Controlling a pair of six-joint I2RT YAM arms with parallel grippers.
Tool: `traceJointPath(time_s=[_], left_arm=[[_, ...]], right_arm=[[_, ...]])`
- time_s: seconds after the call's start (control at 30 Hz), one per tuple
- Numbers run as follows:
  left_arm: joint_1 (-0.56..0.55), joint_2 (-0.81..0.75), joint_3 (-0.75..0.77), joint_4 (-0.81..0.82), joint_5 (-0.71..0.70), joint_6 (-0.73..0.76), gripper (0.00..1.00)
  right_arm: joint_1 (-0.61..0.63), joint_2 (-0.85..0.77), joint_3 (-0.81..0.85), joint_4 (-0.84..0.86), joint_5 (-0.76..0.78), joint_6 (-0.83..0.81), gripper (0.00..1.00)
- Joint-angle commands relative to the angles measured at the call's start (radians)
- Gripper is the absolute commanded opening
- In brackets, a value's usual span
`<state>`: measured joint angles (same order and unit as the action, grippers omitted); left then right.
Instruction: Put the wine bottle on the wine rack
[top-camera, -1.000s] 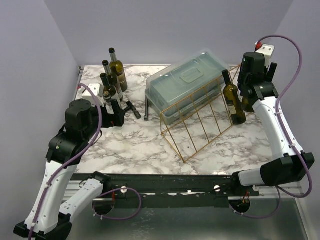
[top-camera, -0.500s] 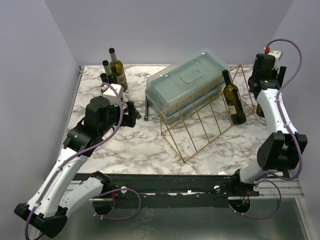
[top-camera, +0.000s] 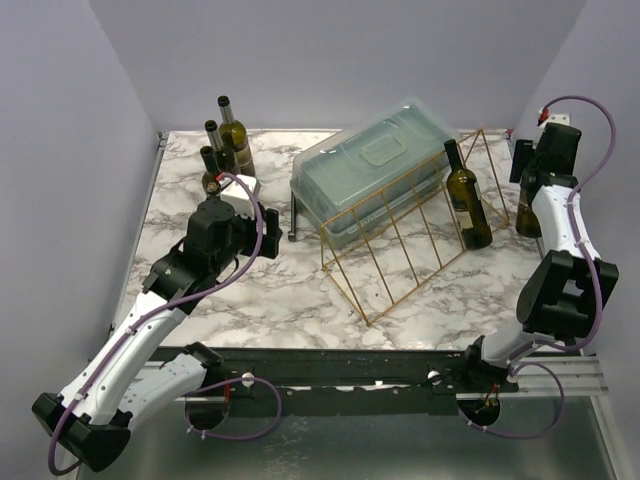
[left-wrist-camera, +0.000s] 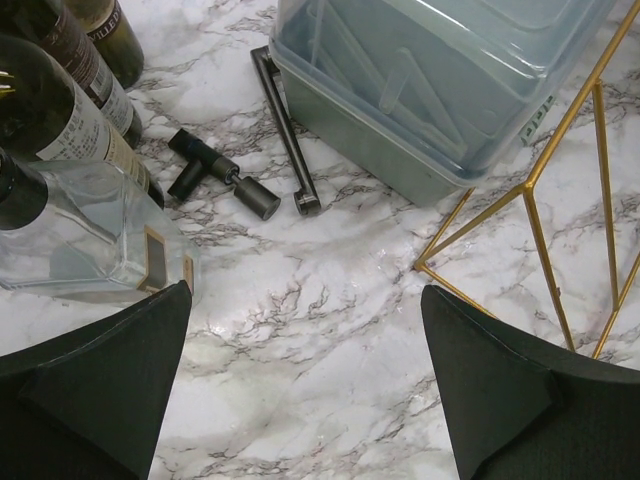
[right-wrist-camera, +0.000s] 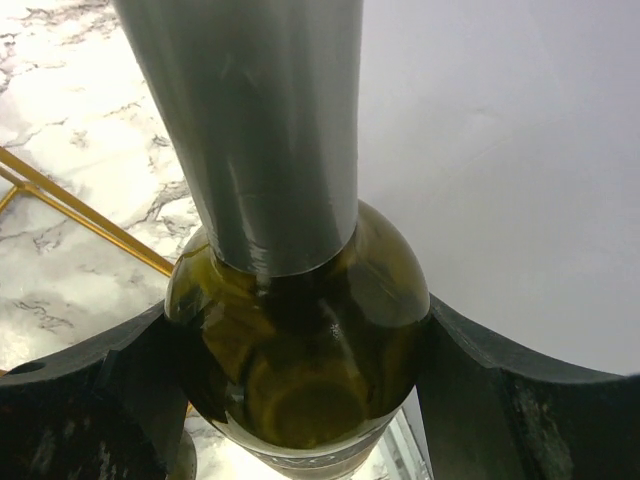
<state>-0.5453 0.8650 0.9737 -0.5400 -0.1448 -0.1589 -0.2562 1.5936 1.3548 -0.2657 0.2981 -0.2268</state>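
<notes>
you're looking at a white marble table (top-camera: 270, 290) veined in grey. the wine rack (left-wrist-camera: 527, 187) is thin gold wire, and the plastic box (top-camera: 375, 165) is translucent and bluish. the wine bottle (right-wrist-camera: 300, 370) is dark olive-green glass with a grey foil neck. the left gripper (left-wrist-camera: 305, 290) and right gripper (right-wrist-camera: 298, 310) are matte black. the arm shells (top-camera: 120, 350) are white, the cables (top-camera: 585, 110) purple, the walls (top-camera: 330, 50) pale lilac.

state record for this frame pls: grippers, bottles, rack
wine rack: table centre, one bottle on it
right gripper: shut on wine bottle at its shoulder
wine bottle: upright, by table's right edge, not on rack
left gripper: open, empty, near bottle cluster
second bottle: tilted in rack's right end
plastic box: lidded, behind rack
</notes>
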Motion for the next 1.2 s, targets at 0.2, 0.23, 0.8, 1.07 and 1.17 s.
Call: traceJointPath(time_s=[0.2,0.23,0.8,1.07,1.17], left_arm=[[-0.004,-0.022,-0.049,0.053,-0.035,0.022,0.99],[-0.004,-0.019,-0.05,0.053,-0.035,0.022,0.99],[-0.004,-0.008,-0.061,0.054,-0.032,0.027,0.99],[-0.004,-0.006,-0.063,0.055,-0.03,0.028,0.99],[-0.004,-0.004,-0.064,0.054,-0.03,0.03,0.99]], right_arm=[[-0.028,0.026,0.001,0.153,-0.292,-0.037,0.01],[-0.028,0.024,-0.009,0.164,-0.326,-0.041,0.01],[-0.028,0.107,-0.007,0.205,-0.404,-0.031,0.01],[-0.028,0.148,-0.008,0.208,-0.409,-0.039,0.01],[-0.028,0.165,0.0,0.197,-0.417,-0.045,0.01]])
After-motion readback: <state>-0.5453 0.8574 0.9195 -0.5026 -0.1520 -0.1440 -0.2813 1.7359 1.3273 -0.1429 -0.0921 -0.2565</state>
